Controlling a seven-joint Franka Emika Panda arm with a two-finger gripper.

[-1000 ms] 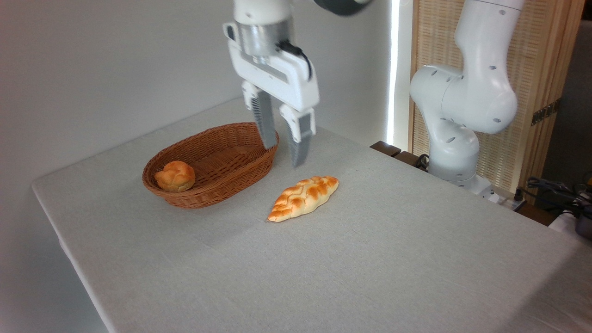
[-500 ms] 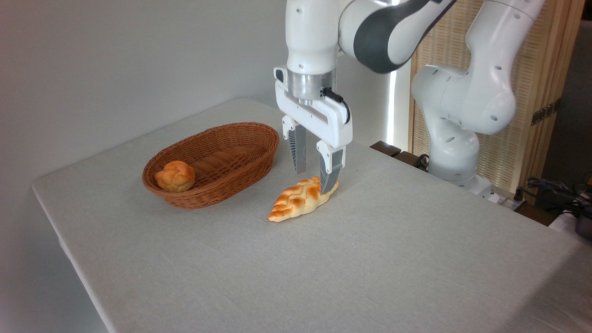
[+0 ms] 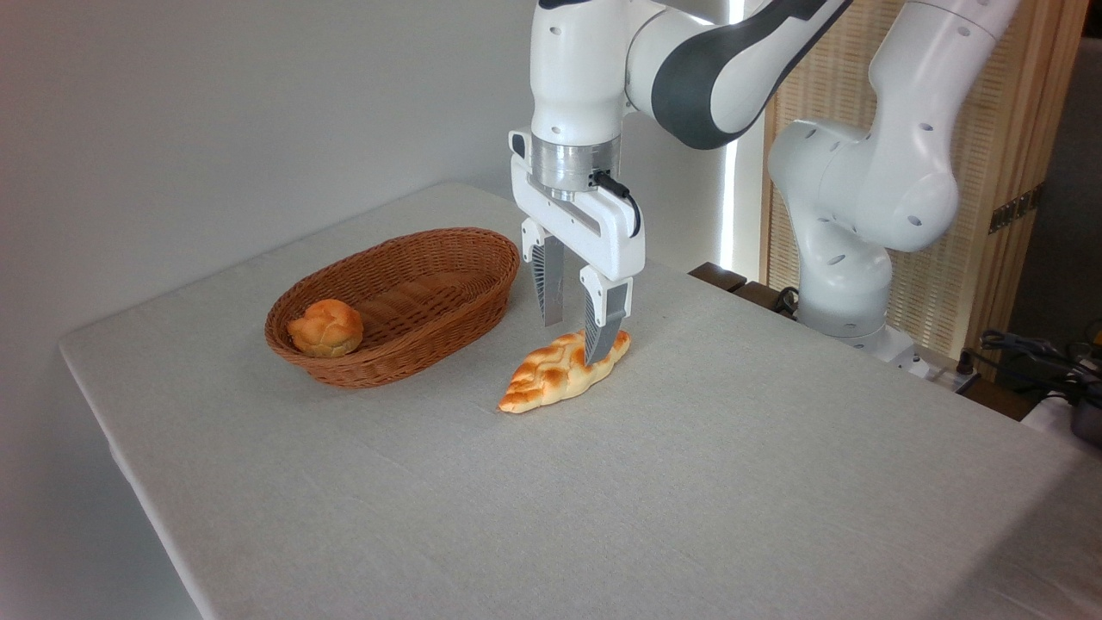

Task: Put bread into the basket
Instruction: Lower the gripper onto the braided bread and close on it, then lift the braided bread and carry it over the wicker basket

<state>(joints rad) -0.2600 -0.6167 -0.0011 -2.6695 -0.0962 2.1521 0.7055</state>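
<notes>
The bread (image 3: pixel 555 374), a long braided golden-orange loaf with pointed ends, lies flat on the grey tablecloth just right of the basket (image 3: pixel 405 344), an oval reddish-brown wicker one. My gripper (image 3: pixel 572 343) hangs upright and open directly over the loaf's far end. Its fingertips stand just above the crust, the nearer finger (image 3: pixel 596 331) covering part of the loaf's far right end, the other behind the loaf. Nothing is held between them.
A small round knobbly bun (image 3: pixel 325 327) rests inside the basket at its left end. The arm's white base (image 3: pixel 848 258) stands off the table's far right edge, with cables (image 3: pixel 1033 357) beyond. The table's left edge runs well to the left of the basket.
The gripper came from above the basket's right rim, moved right and down over the bread, then shifted slightly left. The bread and basket have not moved.
</notes>
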